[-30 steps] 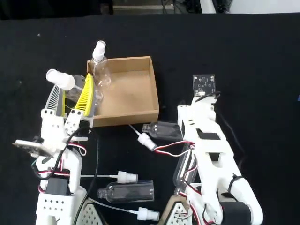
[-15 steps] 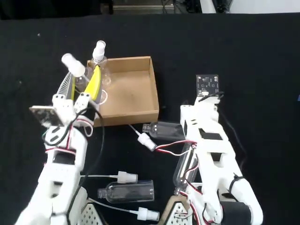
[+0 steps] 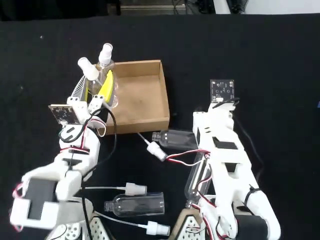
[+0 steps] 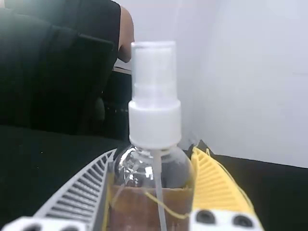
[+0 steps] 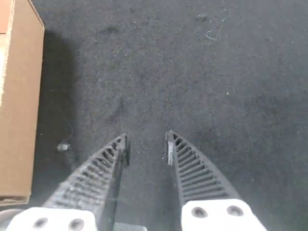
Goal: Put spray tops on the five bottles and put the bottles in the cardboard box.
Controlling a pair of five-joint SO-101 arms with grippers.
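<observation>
Left gripper [image 3: 96, 80] has swung toward 1 o'clock and clamps a clear plastic bottle [image 3: 86, 67], white cap pointing 11 o'clock, over the cardboard box [image 3: 136, 125] left rim. Right gripper [image 5: 147, 144] is part-open and empty.

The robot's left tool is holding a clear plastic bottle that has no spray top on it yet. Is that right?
Not quite. The left tool is holding a clear plastic bottle, but the bottle already has a white spray top on it. The left wrist view shows the top sitting on the bottle's neck, between the tool's grey and yellow fingers.
</observation>
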